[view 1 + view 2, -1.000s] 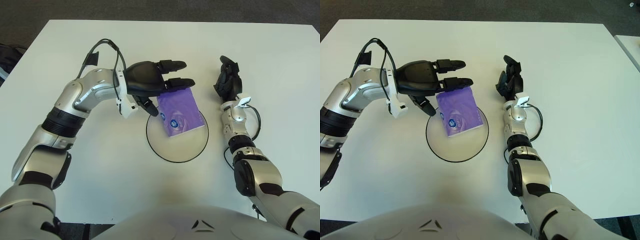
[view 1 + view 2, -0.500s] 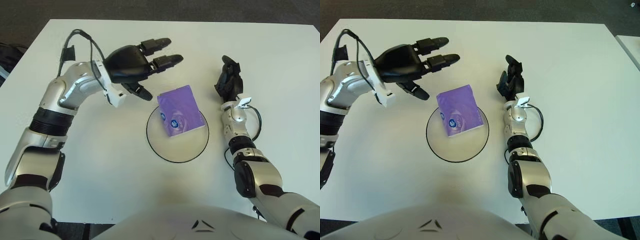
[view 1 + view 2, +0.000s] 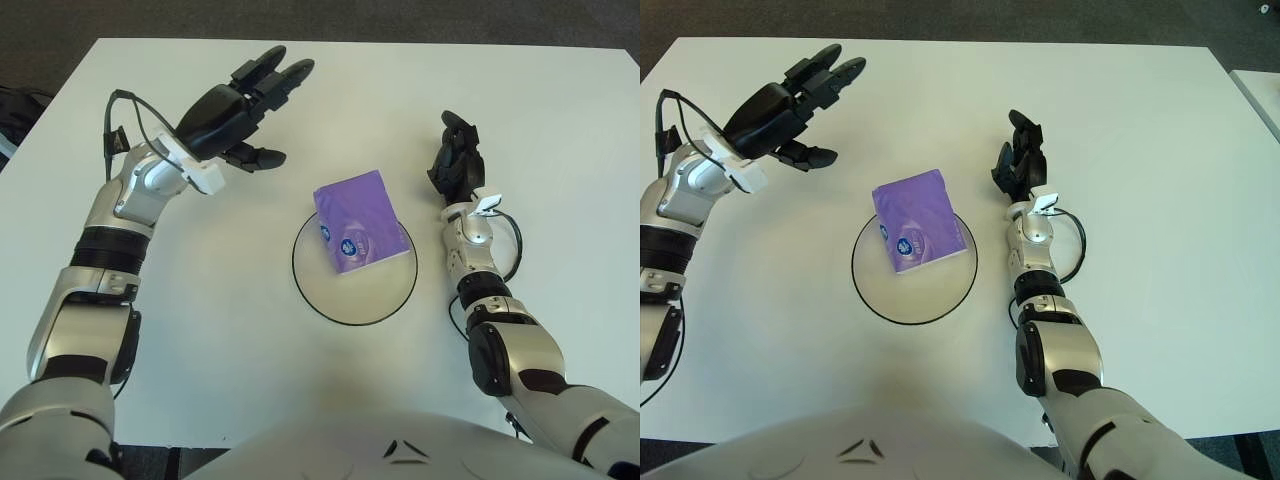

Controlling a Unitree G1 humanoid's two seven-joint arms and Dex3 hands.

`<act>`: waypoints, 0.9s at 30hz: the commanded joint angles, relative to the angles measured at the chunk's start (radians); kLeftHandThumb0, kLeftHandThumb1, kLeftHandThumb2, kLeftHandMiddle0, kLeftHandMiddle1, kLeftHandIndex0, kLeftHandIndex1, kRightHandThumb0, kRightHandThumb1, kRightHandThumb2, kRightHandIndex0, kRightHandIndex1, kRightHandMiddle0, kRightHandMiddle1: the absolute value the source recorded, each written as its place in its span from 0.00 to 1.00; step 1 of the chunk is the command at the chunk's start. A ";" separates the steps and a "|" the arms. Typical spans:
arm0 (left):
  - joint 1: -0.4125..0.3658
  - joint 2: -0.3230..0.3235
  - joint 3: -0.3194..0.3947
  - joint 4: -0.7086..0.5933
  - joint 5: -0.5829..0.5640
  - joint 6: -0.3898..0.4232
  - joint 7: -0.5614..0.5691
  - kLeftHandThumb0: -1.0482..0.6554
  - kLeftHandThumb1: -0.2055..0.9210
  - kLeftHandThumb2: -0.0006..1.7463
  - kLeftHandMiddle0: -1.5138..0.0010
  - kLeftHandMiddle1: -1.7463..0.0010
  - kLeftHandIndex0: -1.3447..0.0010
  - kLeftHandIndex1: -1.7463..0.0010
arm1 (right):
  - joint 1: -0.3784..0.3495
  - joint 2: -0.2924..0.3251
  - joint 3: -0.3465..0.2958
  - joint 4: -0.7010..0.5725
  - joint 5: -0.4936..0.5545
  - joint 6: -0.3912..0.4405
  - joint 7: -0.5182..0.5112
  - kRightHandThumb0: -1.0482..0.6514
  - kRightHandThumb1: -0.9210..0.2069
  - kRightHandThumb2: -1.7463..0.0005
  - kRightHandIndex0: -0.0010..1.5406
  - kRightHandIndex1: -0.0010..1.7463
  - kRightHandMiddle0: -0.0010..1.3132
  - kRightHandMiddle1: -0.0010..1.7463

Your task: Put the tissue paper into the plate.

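A purple tissue pack (image 3: pixel 358 222) lies on the round white plate (image 3: pixel 354 288), its far corner sticking out over the plate's black rim. My left hand (image 3: pixel 240 105) hovers up and to the left of the plate, well apart from the pack, fingers spread and holding nothing. My right hand (image 3: pixel 455 160) shows to the right of the plate, fingers loosely relaxed and empty.
The white table (image 3: pixel 560 150) stretches around the plate, its far edge at the top of the view. Black cables loop at my left wrist (image 3: pixel 118 140) and at my right forearm (image 3: pixel 510 245).
My left hand has let go of the tissue pack and drawn back up and to the left, fingers spreading. The pack stays on the plate. The right hand has not moved.
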 commanded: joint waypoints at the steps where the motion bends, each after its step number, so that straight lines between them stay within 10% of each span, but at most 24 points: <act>1: 0.018 -0.028 0.057 0.113 -0.120 -0.097 0.052 0.11 1.00 0.53 1.00 1.00 1.00 1.00 | 0.221 0.047 0.001 0.128 0.006 0.135 0.003 0.21 0.00 0.52 0.17 0.01 0.00 0.39; 11: 0.133 -0.215 0.114 0.183 -0.202 -0.086 0.177 0.02 1.00 0.57 1.00 1.00 1.00 1.00 | 0.232 0.041 0.000 0.128 0.005 0.131 0.005 0.21 0.00 0.52 0.17 0.01 0.00 0.38; 27: 0.155 -0.311 0.133 0.438 -0.376 -0.116 0.048 0.00 1.00 0.65 1.00 1.00 1.00 1.00 | 0.236 0.036 0.003 0.127 0.003 0.131 0.024 0.23 0.00 0.51 0.15 0.00 0.00 0.36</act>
